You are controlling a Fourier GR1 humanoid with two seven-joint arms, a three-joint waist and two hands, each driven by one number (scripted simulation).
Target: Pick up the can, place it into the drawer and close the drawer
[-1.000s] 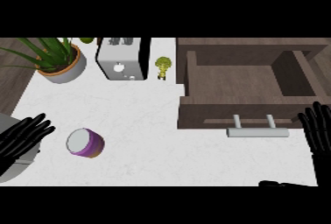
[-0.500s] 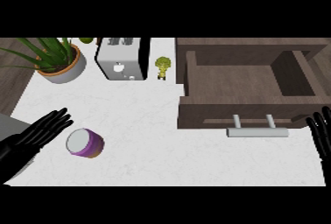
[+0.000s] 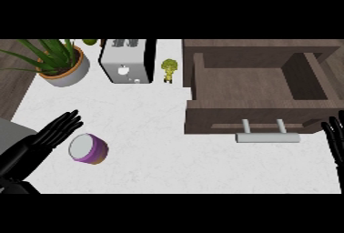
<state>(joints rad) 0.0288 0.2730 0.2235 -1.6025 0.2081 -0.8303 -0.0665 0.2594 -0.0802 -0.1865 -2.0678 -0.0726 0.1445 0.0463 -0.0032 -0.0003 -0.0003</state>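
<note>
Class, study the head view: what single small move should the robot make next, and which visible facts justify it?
Probably curl the left hand round the can. Its fingers are straight and open just left of the can, which lies unheld on the counter, and the drawer already stands open.

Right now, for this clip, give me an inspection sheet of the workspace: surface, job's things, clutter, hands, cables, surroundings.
Surface: white marbled counter top.
Job's things: purple can with a pale lid lies on the counter at the left, not held; brown wooden drawer stands pulled open with nothing seen in it, its grey bar handle facing the robot.
Clutter: grey toaster, small green broccoli piece, spiky green plant in a grey pot, all along the far edge.
Hands: black left hand open, fingers straight, just left of the can; black right hand open at the right edge.
Cables: nothing seen.
Surroundings: dark wooden floor seen beyond the counter.
</note>
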